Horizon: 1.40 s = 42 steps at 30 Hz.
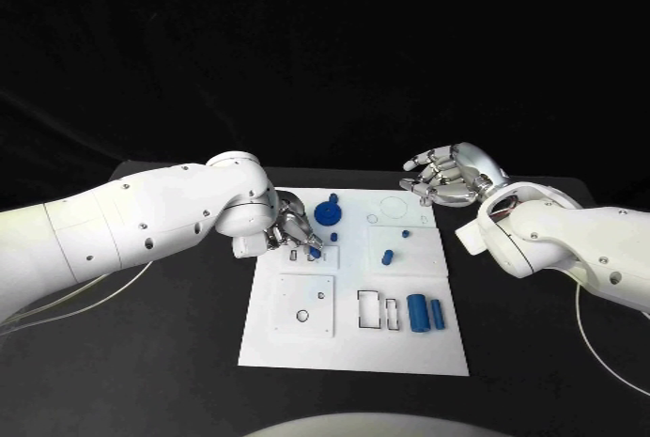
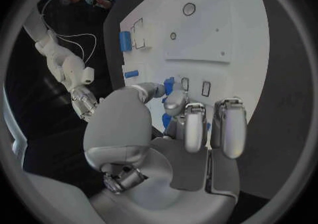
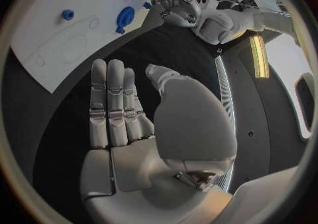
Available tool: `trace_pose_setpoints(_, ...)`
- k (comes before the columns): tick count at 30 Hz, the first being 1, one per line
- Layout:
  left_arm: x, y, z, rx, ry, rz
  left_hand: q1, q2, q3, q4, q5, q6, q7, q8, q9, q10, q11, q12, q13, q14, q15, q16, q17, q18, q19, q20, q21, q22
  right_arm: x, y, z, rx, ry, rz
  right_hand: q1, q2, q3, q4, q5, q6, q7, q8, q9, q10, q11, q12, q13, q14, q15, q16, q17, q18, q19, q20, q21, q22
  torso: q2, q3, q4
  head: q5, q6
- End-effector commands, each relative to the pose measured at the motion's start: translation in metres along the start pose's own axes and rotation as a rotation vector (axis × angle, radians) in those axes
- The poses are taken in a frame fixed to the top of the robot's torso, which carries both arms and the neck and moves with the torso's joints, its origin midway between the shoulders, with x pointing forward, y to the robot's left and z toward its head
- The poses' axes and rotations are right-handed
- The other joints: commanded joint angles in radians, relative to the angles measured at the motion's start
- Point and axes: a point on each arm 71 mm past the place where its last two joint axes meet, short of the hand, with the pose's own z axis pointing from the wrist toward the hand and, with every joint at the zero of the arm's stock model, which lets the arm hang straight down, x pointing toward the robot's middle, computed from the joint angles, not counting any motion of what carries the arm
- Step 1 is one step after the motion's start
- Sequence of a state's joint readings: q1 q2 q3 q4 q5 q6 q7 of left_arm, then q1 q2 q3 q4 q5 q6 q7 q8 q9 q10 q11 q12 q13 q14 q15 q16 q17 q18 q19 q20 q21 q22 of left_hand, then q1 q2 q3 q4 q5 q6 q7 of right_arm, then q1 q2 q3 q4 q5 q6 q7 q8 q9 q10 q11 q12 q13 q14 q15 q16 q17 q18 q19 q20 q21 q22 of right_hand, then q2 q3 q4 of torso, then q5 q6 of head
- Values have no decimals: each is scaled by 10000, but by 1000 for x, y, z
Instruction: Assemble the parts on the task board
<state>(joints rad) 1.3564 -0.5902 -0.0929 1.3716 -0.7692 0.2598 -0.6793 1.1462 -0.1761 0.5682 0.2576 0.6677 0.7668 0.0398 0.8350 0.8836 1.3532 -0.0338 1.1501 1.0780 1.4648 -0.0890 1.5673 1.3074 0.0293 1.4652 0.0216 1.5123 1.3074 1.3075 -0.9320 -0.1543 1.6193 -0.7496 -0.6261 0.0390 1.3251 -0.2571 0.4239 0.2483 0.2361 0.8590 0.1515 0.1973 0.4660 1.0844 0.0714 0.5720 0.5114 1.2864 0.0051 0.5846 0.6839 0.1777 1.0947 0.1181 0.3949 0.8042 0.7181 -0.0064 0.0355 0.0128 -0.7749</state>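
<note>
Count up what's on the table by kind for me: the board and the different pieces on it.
White task board: 1
Large round blue part: 1
Blue cylinders lying side by side: 2
Small blue parts: 6
Total: 10

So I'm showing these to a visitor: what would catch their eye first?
Probably the white task board mid-table, dotted with small blue parts. Next, the left hand at the board's left edge, its fingers on a small blue part. The right hand hovers open off the board's far right corner.
</note>
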Motion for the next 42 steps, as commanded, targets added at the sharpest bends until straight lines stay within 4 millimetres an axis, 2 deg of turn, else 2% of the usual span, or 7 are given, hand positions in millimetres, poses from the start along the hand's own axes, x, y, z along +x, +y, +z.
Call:
trace_pose_setpoints(1,-1,-2,-1,205,-569,278,-126,-35,1908,-2027,112,79,-7,56,15,103,-12,55,0,1060,-9,35,2634,-67,496,14,44,1874,1,0,0,-102,148,-17,-110,-38,48,10,48,84,-1,49,8,42,4,-36,-8,46,6,-67,12,46,80,-9,-42,-8,12,-8,-3,25,-25)
trace_pose_setpoints(9,1,-1,-3,369,-1643,1148,-218,-110,1937,-2277,505,255,-23,59,0,185,-23,50,-8,1060,-26,35,2634,-85,543,-3,89,1947,1,-1,-1,-100,135,-21,-142,-38,47,23,58,79,3,48,8,44,10,-49,-31,47,12,-101,22,43,79,-7,-62,-28,6,-14,-3,54,-43)
trace_pose_setpoints(15,2,0,-4,488,-2224,1489,-234,-128,1947,-2337,637,322,-28,52,-12,211,-27,34,-27,1060,-33,35,2634,-97,571,-9,117,1989,1,-1,-1,-99,116,-26,-167,-35,52,31,89,71,6,46,8,39,15,-67,-60,46,17,-141,34,41,77,-4,-85,-51,4,-20,1,39,-47)
trace_pose_setpoints(28,7,2,-3,492,-2314,1840,-240,-137,1947,-2356,674,350,-29,52,-17,220,-27,21,-44,1060,-38,35,2634,-107,597,-12,142,2024,1,-2,-1,-90,122,-25,-187,-33,55,37,109,64,10,44,7,36,20,-80,-81,44,21,-171,43,39,76,-1,-103,-69,25,-16,-21,96,-54)
trace_pose_setpoints(36,10,3,-2,394,-2085,1901,-245,-137,1945,-2358,677,362,-30,52,-18,226,-25,22,-43,1060,-39,35,2634,-108,599,-13,145,2027,0,-3,-1,-68,125,-25,-197,-29,59,40,117,63,11,44,7,35,21,-88,-93,43,24,-188,48,39,76,0,-112,-78,21,-3,-23,83,-83)
trace_pose_setpoints(42,11,3,-1,340,-1945,1907,-249,-133,1947,-2363,685,379,-31,52,-21,231,-25,15,-53,1060,-42,35,2634,-116,618,-15,163,2053,0,-3,-1,-61,135,-9,-197,-29,59,40,117,63,11,44,7,35,21,-88,-93,43,24,-188,48,39,76,0,-112,-78,19,-8,-15,62,-96)
